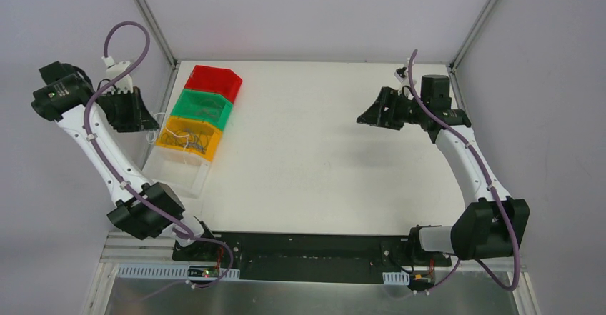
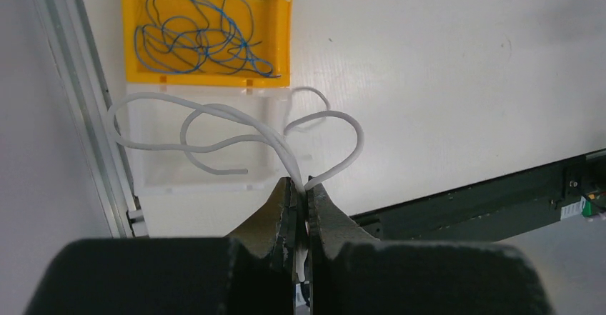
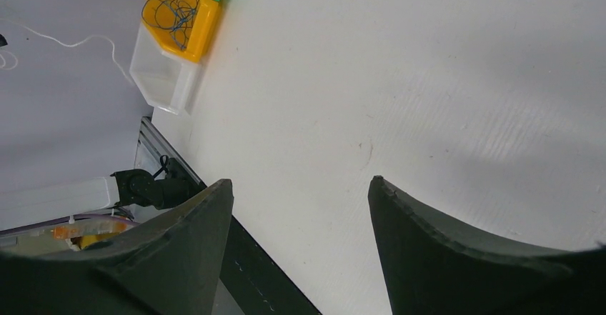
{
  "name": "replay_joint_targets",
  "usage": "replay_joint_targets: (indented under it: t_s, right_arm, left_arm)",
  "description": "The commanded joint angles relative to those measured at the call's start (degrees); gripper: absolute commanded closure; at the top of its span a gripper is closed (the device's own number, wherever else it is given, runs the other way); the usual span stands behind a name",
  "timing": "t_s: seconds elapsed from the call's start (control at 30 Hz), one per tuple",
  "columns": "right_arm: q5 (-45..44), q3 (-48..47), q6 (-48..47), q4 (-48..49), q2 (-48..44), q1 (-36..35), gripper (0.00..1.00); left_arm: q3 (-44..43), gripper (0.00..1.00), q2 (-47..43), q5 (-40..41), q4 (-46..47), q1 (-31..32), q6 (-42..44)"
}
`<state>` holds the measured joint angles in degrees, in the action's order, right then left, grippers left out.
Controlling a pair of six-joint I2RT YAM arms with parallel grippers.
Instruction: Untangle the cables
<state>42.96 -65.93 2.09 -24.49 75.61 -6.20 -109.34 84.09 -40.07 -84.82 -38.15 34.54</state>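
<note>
White cable (image 2: pixel 330 114), left wrist view: pinched between the closed fingers of the left end effector (image 2: pixel 300 185), two runs entering the grip side by side. Ahead of the tips it fans into open loops that cross once or twice, over a clear bin (image 2: pixel 179 185); whether it touches the bin I cannot tell. One free end lies just ahead and to the left. Further ahead, a yellow bin (image 2: pixel 282 36) holds a blue cable (image 2: pixel 193 43) in a loose scribble, apart from the white one.

Top view: left end effector sits at the outer side of the bin row, with the green bin (image 1: pixel 204 108) and red bin (image 1: pixel 214 81) beyond the yellow. White strands are only faintly visible here. Right end effector (image 1: pixel 364 115) hovers well apart over the bare table (image 1: pixel 321 158).

Right wrist view: fingers spread wide, nothing between them, only table below. The bins are far off to the upper left.

Handling, judged: the cable is very light and limp but keeps a springy curl, so loops will snag on bin walls. The smooth jacket is likely slippery. Best held near a free end, clear of crossings, with a firm pinch and slow draw.
</note>
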Motion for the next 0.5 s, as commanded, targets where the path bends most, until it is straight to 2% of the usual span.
replay_joint_targets:
  t_s: [0.0,0.2,0.33,0.47]
  right_arm:
    - [2.0,-0.2,0.4,2.3,-0.7,0.3,0.28]
    - [2.3,0.3,0.6,3.0,-0.6,0.3,0.28]
    - [2.7,-0.4,0.6,2.9,0.1,0.3,0.28]
    - [3.0,-2.1,0.2,1.8,1.2,0.3,0.28]
  left_arm:
    - [1.1,1.00,-1.9,-0.6,-4.6,-5.8,6.5]
    - [3.4,1.00,-1.5,2.5,-3.4,-11.4,9.6]
    - [7.2,1.00,-3.1,8.7,2.4,-11.8,8.1]
    - [11.0,1.00,-6.0,10.8,4.9,-11.8,9.8]
